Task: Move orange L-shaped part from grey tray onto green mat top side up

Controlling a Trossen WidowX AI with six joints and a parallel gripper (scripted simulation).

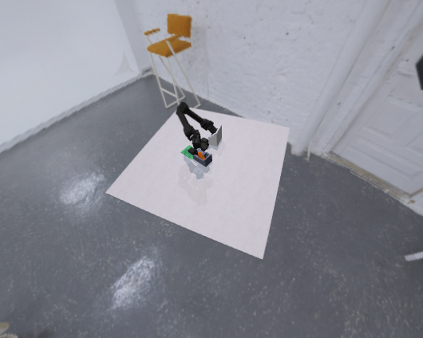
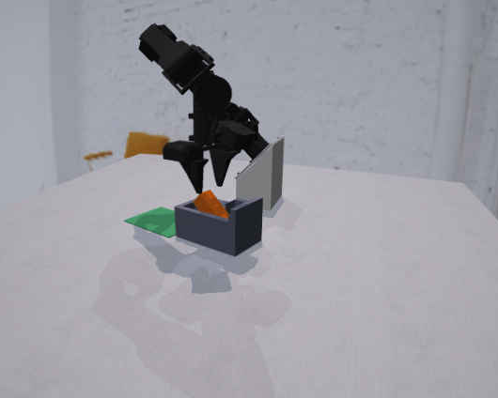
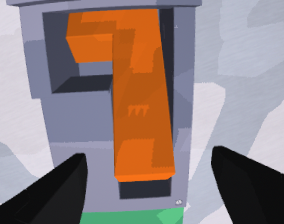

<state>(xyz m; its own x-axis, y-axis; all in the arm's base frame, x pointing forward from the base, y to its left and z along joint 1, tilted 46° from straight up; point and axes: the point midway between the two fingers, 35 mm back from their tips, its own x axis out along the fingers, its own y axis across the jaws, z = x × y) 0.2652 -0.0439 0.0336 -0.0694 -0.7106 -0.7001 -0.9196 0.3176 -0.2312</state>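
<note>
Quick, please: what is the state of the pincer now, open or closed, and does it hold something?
Pincer: open, holding nothing; its fingertips hang just above the raised end of the orange part.
</note>
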